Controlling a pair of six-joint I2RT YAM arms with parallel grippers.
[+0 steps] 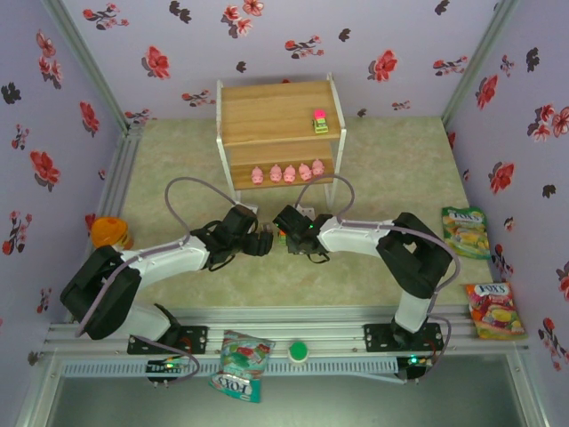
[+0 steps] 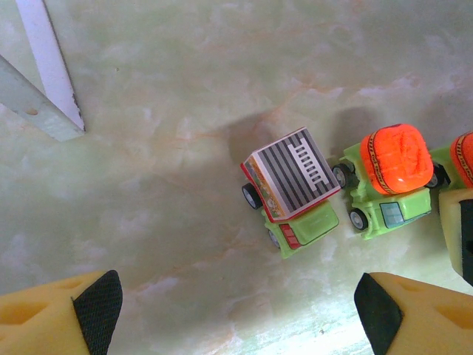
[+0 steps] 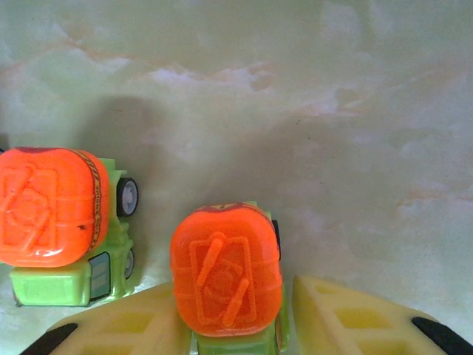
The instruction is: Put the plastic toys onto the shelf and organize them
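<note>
On the mat in front of the shelf (image 1: 280,111) stand three toy cars. My right gripper (image 3: 233,314) is part open around an orange-topped green car (image 3: 225,274), which rests on the mat with a yellow finger at each side. A second orange-topped car (image 3: 52,207) stands just left of it. My left gripper (image 2: 236,310) hangs open over bare mat, short of a green car with a striped box top (image 2: 292,181) and the orange-topped car (image 2: 388,177) beside it. Several pink pigs (image 1: 288,173) line the lower board. A pink-topped car (image 1: 319,119) sits on the top board.
Snack bags lie at the right (image 1: 466,231) (image 1: 494,310) and at the near rail (image 1: 240,365). A round orange-topped item (image 1: 108,231) sits at the left wall, a green disc (image 1: 298,352) on the rail. The shelf's white leg (image 2: 52,66) is close to my left gripper.
</note>
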